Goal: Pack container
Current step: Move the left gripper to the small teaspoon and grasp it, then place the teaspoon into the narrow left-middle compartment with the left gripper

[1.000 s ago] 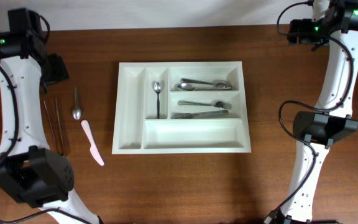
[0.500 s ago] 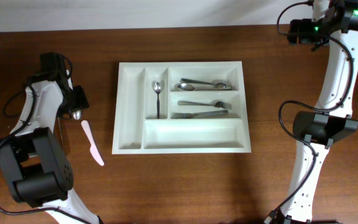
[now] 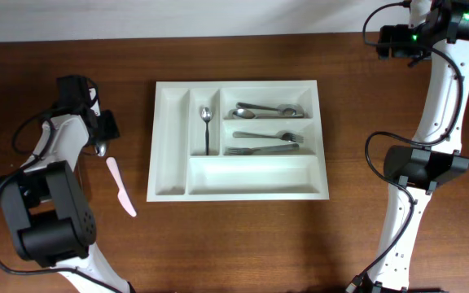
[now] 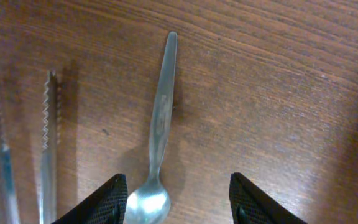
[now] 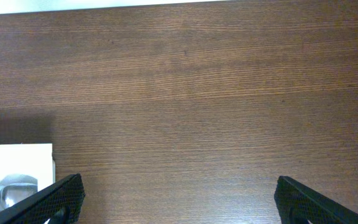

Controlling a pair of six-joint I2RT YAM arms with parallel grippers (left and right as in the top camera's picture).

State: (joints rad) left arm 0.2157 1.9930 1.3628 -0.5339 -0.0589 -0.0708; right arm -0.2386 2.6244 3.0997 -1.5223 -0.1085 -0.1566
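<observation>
Spoon (image 4: 159, 124) lies with its bowl between my left gripper's (image 4: 179, 202) parted fingers, ungripped. Beyond it the container (image 3: 169, 146) sits mid-way across the table (image 3: 243, 244), cutlery (image 3: 267, 130) in three compartments. Farthest, my right gripper (image 5: 179, 199) hangs spread wide, empty.

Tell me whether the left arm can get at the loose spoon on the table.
Probably yes. The left gripper hangs right over the spoon, its fingers open on either side of the bowl, and nothing covers the spoon.
</observation>
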